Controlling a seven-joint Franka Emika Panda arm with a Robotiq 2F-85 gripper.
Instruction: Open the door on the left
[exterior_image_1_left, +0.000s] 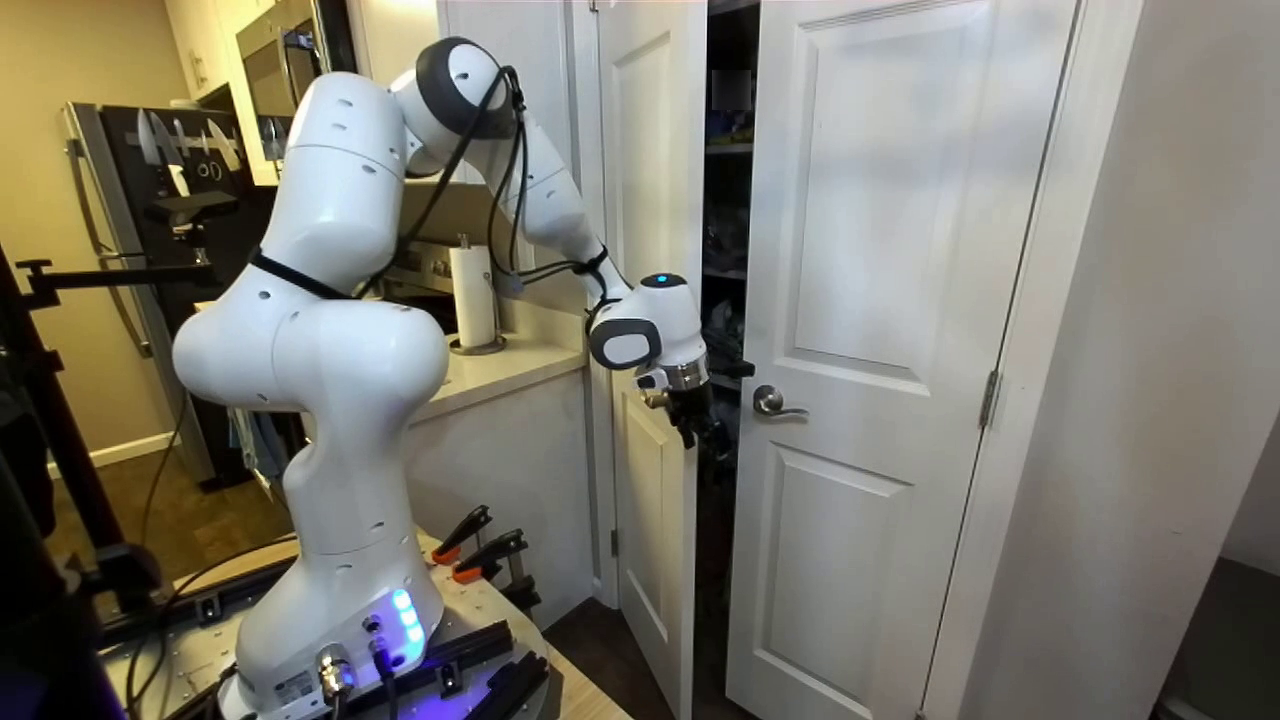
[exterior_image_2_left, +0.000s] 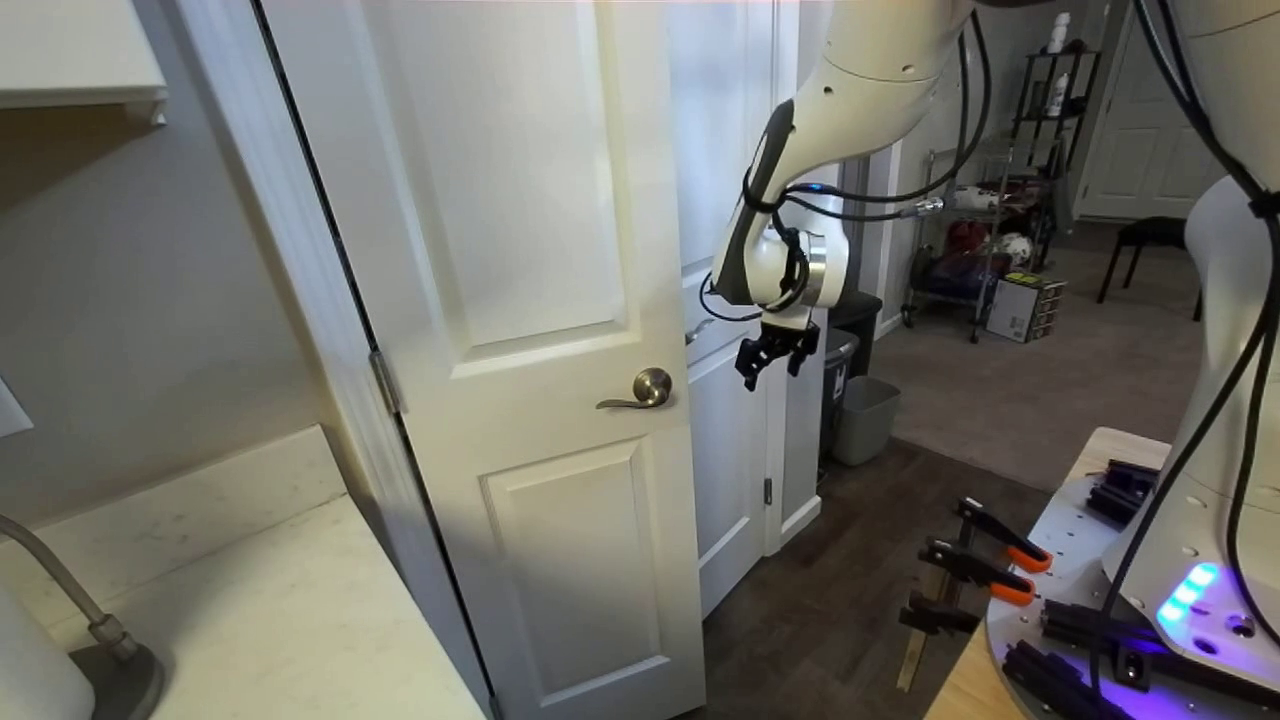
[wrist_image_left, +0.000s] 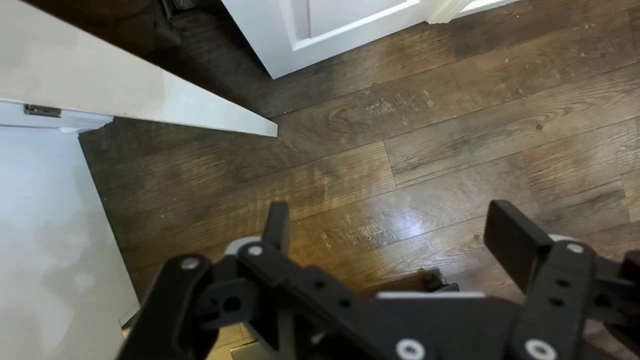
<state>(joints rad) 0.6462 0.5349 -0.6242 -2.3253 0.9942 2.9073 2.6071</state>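
The door on the left is a tall white panelled door (exterior_image_2_left: 540, 200). It stands ajar in both exterior views (exterior_image_1_left: 655, 180), with a dark gap beside its free edge. Its silver lever handle (exterior_image_2_left: 645, 388), on a round plate, sits near its right-hand edge. The wrist view shows this door's lower part (wrist_image_left: 125, 85). The matching right door (exterior_image_1_left: 890, 200) also stands partly open, with its lever handle (exterior_image_1_left: 770, 400) near its left edge. My gripper (exterior_image_1_left: 705, 440) is open and empty. It points down, apart from the left door's handle, right of its free edge (exterior_image_2_left: 772, 375). Wood floor shows between the fingers (wrist_image_left: 390, 215).
Dark closet shelves (exterior_image_1_left: 727, 240) show in the gap between the doors. A counter (exterior_image_1_left: 500, 370) with a paper towel roll (exterior_image_1_left: 473, 297) stands beside the left door. Clamps (exterior_image_2_left: 975, 570) stick out from the robot's table. A grey bin (exterior_image_2_left: 866, 420) stands behind the gripper.
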